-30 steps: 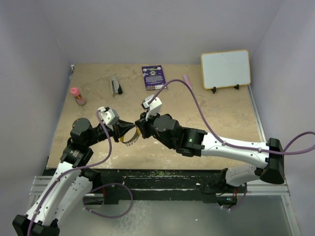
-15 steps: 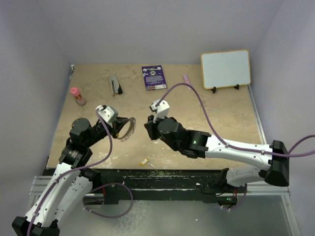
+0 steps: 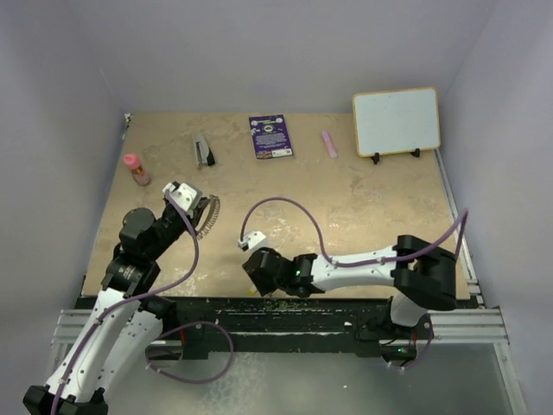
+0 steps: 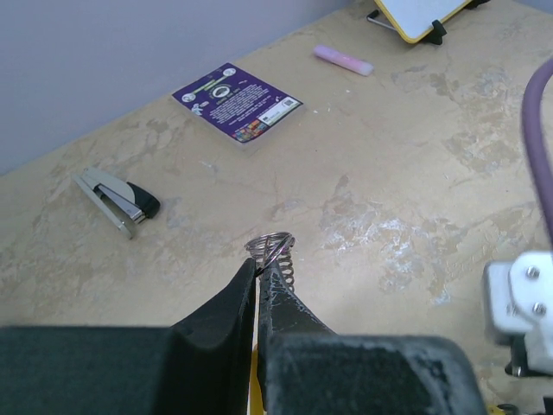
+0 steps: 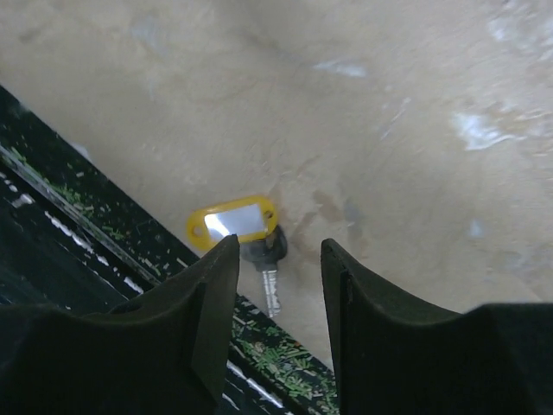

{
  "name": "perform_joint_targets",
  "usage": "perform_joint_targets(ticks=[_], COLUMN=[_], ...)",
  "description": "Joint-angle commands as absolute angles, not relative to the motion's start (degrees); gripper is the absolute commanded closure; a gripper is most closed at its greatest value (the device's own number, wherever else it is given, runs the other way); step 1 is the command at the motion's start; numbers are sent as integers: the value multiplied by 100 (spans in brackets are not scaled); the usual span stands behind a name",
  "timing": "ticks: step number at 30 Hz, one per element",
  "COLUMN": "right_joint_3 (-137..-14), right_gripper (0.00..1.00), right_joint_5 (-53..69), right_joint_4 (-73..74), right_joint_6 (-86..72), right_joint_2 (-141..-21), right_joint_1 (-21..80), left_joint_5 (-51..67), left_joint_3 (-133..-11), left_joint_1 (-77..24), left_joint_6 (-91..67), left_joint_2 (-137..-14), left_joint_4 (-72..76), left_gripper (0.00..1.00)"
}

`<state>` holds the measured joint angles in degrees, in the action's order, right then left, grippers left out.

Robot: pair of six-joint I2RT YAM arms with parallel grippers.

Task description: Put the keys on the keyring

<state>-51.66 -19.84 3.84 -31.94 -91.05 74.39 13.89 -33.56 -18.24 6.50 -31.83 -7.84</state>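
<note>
**One key on the table, ring held aloft**

A tan, mottled table [image 3: 371, 207] fills the floor of a pale lavender booth, with a dark strip along its near edge.

Nearest, the right gripper [image 5: 278, 249] hangs low over that edge. Its jaws stand apart, one finger on each side of the single key [image 5: 233, 223], and they grip nothing. The key lies flat on the table. It has a yellow oblong tag with a pale window, a dark head and a short silvery blade that points at the dark strip. Whether the left-hand finger touches the tag cannot be told. From overhead the right wrist covers most of the key.

A little farther in, on the left, the left gripper [image 4: 257, 270] is raised off the table with its jaws closed on the one keyring [image 4: 275, 251]. The wrist view shows the keyring edge-on, like a small coil at the fingertips. From above it is a beaded arc jutting past the tip. A sliver of yellow shows low between the fingers, too cut off to identify.

Toward the back lie one grey-and-black stapler [image 3: 204, 151], one purple card [image 3: 270, 137] and one pink stick [image 3: 328, 143]. One small whiteboard [image 3: 397, 121] is propped in the far right corner. One pink-capped bottle [image 3: 136, 169] stands at the left edge, its contents unreadable.
</note>
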Motion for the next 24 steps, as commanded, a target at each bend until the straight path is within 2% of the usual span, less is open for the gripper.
perform_joint_targets(ticks=[1, 8, 13, 15, 20, 24], right_joint_3=[-5615, -5648, -5519, -5439, -5096, -5015], right_gripper=[53, 54, 60, 66, 100, 100], right_joint_5=[-1914, -2006, -1928, -1867, -1835, -2187], right_joint_4=[481, 736, 603, 518, -74, -325], right_joint_6=[-3459, -3587, -3453, -3425, -3317, -3217], right_joint_2=[-9428, -9520, -9566, -9688, -9988, -10003], right_joint_1=[7632, 7665, 7649, 7612, 7481, 7462], left_joint_5=[1473, 1516, 1567, 1564, 1637, 1661], left_joint_3=[-3455, -3441, -3437, -3438, -3413, -3415], left_joint_1=[-1772, -1768, -1769, -1771, -1763, -1753], left_joint_6=[719, 714, 707, 710, 700, 691], left_joint_2=[-3097, -3070, -3065, -3051, -3041, -3045], left_joint_4=[-485, -453, -455, -453, -426, -414], left_gripper=[97, 97, 97, 97, 97, 97])
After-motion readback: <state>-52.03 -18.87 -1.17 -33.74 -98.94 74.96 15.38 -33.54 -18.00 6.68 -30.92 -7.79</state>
